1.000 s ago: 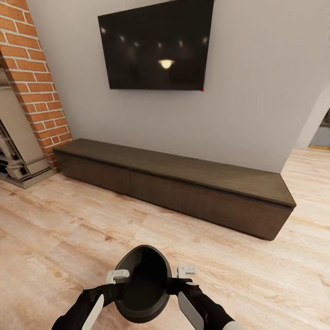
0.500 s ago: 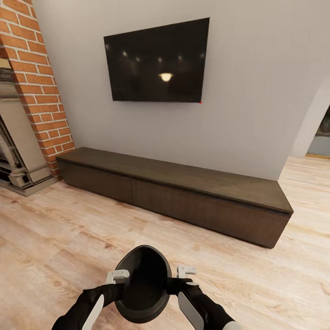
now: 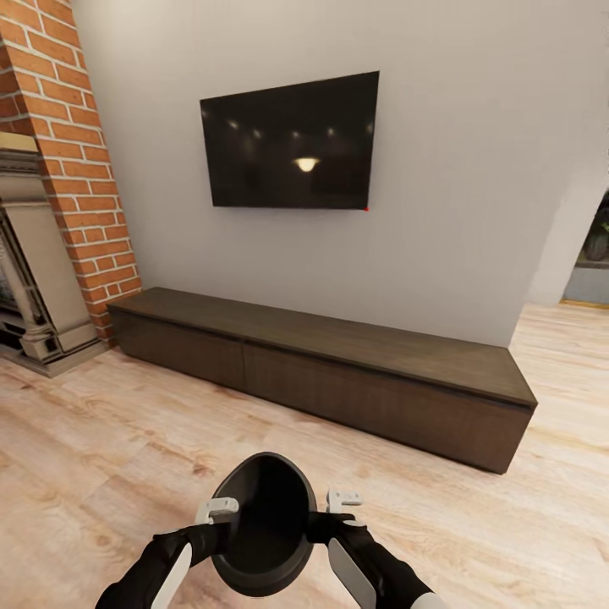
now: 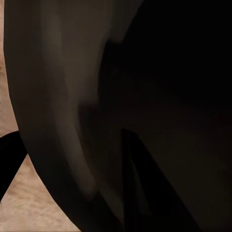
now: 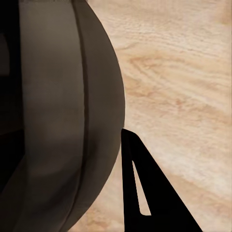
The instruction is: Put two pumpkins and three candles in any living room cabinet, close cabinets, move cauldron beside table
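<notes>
The cauldron point(image 3: 264, 524), a dark round pot with its open mouth towards me, hangs low in front of me over the wood floor. My left gripper point(image 3: 218, 510) grips its rim on one side and my right gripper point(image 3: 342, 501) grips the other side, both shut on it. Up close, the cauldron's wall point(image 4: 72, 96) fills the left wrist view, and its ribbed side point(image 5: 63, 121) shows beside a dark finger point(image 5: 140, 193) in the right wrist view. The cabinet point(image 3: 338, 381), a long low dark-brown console, stands ahead against the wall with its fronts closed. Pumpkins, candles and table are out of view.
A black TV point(image 3: 292, 142) hangs on the grey wall above the cabinet. A brick chimney point(image 3: 76, 169) and a stone fireplace surround point(image 3: 34, 279) stand at the left. Light wood floor point(image 3: 101, 440) lies between me and the cabinet. An opening point(image 3: 592, 254) shows at the far right.
The whole picture has slid down and the cabinet and TV look a little smaller, so the camera has moved. The cauldron stays held the same way in both grippers.
</notes>
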You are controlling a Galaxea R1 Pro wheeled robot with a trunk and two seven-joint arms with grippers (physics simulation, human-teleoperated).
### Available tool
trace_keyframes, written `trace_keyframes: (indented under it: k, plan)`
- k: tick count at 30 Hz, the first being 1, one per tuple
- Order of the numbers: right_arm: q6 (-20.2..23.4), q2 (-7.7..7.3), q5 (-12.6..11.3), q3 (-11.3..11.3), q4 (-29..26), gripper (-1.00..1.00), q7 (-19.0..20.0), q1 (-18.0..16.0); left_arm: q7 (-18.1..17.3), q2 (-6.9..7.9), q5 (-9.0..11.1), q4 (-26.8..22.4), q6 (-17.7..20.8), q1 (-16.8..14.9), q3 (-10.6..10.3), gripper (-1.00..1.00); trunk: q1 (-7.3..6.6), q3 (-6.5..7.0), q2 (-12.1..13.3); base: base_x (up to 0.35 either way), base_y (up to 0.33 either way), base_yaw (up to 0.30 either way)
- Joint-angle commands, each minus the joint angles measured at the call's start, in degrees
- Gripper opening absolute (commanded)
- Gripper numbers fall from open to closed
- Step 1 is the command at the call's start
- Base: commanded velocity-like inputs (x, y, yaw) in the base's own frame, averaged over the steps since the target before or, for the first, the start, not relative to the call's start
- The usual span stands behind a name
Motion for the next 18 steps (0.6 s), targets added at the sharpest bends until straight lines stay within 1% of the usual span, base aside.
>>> trace_keyframes:
  k: [1,8,18]
  plan:
    - [0.2,0.0,-0.2,0.1,-0.1,-1.0,-0.5,0.0,0.2,0.06,1.0,-0.2,0.3,-0.1,-0.1,-1.0,-0.04,0.18,0.0,0.0,0.0,0.0]
    - [0.2,0.0,-0.2,0.1,-0.6,-1.0,-0.5,0.0,0.2,0.05,1.0,-0.2,0.3,-0.1,-0.1,-1.0,-0.22,1.73,0.1,0.0,0.0,0.0]
    - [0.2,0.0,-0.1,0.2,-0.9,-1.0,-0.5,0.0,0.2,0.07,1.0,-0.3,0.3,-0.1,-0.1,-1.0,-2.42,3.52,4.1,0.0,0.0,0.0]
